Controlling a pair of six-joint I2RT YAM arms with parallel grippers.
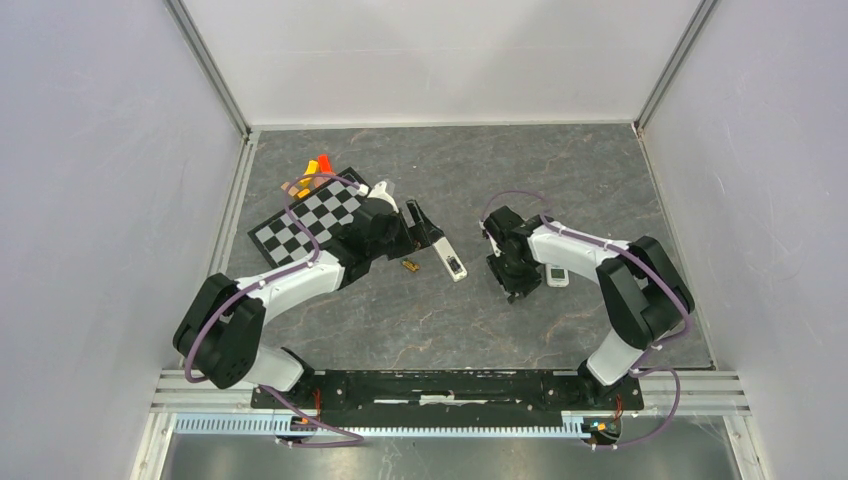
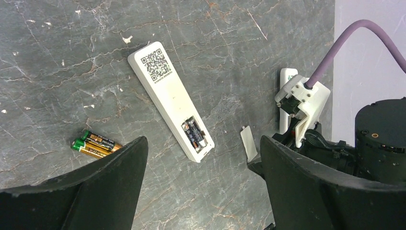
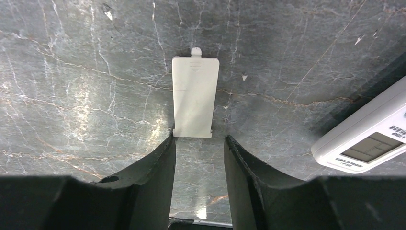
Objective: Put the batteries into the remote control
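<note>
The remote control (image 2: 165,91) is a long white handset lying face down, QR label up. Its battery compartment is open and holds two dark batteries (image 2: 194,134). It also shows in the top view (image 1: 450,260). Two loose gold-and-black batteries (image 2: 93,143) lie side by side to its left, also seen in the top view (image 1: 408,266). My left gripper (image 2: 203,191) is wide open and empty above the table near the remote's QR-label end. The white battery cover (image 3: 195,96) lies flat just beyond my right gripper (image 3: 198,143), which is open and empty.
A second white handset with a display window (image 3: 368,141) lies to the right of my right gripper, also in the top view (image 1: 557,275). A checkerboard (image 1: 310,220) with orange pieces (image 1: 318,165) sits at the back left. Walls enclose the table.
</note>
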